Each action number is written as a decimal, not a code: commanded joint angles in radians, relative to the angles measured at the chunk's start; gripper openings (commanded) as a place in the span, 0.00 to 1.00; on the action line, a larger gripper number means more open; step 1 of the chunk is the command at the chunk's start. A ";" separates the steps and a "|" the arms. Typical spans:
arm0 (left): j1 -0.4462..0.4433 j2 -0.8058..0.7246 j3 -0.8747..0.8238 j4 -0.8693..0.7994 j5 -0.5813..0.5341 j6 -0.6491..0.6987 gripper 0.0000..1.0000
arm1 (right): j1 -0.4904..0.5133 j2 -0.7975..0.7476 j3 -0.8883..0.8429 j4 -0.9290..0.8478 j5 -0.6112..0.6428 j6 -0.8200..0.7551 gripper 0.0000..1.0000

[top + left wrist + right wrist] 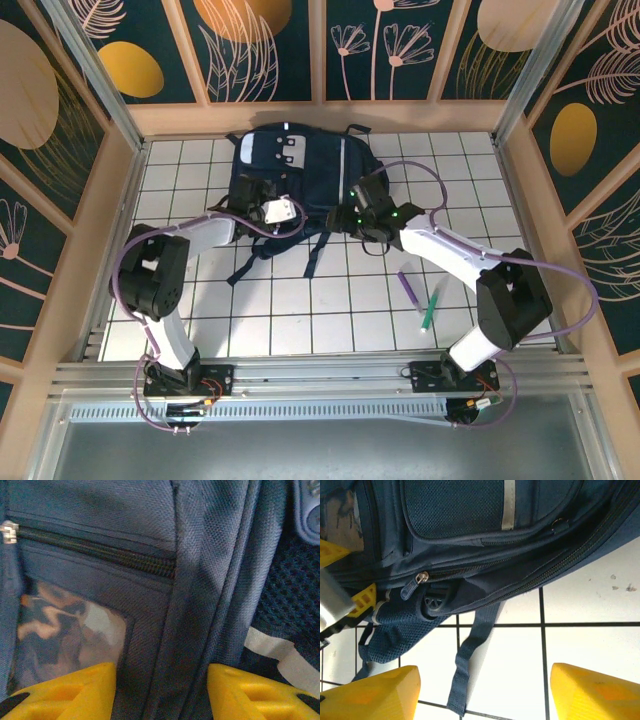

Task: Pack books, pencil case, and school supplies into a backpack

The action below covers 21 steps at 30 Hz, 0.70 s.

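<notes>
The dark navy backpack [300, 165] lies flat at the back middle of the white tiled floor. My left gripper [263, 200] is down on its lower left part. In the left wrist view the yellow fingers [161, 690] stand apart, with a ridge of backpack [200, 555] fabric between them below a closed zipper. My right gripper [340, 218] hovers open at the bag's lower right edge, over bare tile and a loose strap [465, 665], touching nothing [485, 692]. A purple pen [409, 287] and a green pen [429, 314] lie on the tiles to the right. Books and pencil case are out of view.
Wooden frame walls [130, 150] with patterned panels close in the back and both sides. A metal rail [320, 375] runs along the near edge by the arm bases. Navy straps [245, 265] trail from the bag toward me. A zipper pull [422, 576] sits on the bag's side.
</notes>
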 commanded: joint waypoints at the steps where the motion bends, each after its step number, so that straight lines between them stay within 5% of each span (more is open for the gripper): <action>1: -0.002 0.065 0.055 -0.008 -0.090 -0.016 0.48 | -0.005 -0.006 -0.016 0.025 -0.051 0.026 0.69; 4: -0.002 0.086 0.089 -0.054 -0.078 -0.071 0.28 | -0.004 -0.003 -0.024 0.029 -0.071 0.032 0.68; 6: -0.002 0.074 0.104 -0.072 -0.042 -0.145 0.00 | -0.003 -0.003 -0.042 0.047 -0.103 0.046 0.66; 12: -0.020 -0.161 -0.007 -0.018 0.200 -0.386 0.00 | 0.011 0.068 -0.022 0.109 -0.255 0.034 0.58; 18: -0.020 -0.396 -0.179 0.033 0.384 -0.434 0.00 | 0.030 0.149 0.111 0.028 -0.104 -0.054 0.58; 21: -0.020 -0.453 -0.224 0.055 0.447 -0.467 0.00 | 0.094 0.173 0.172 -0.016 0.081 -0.063 0.59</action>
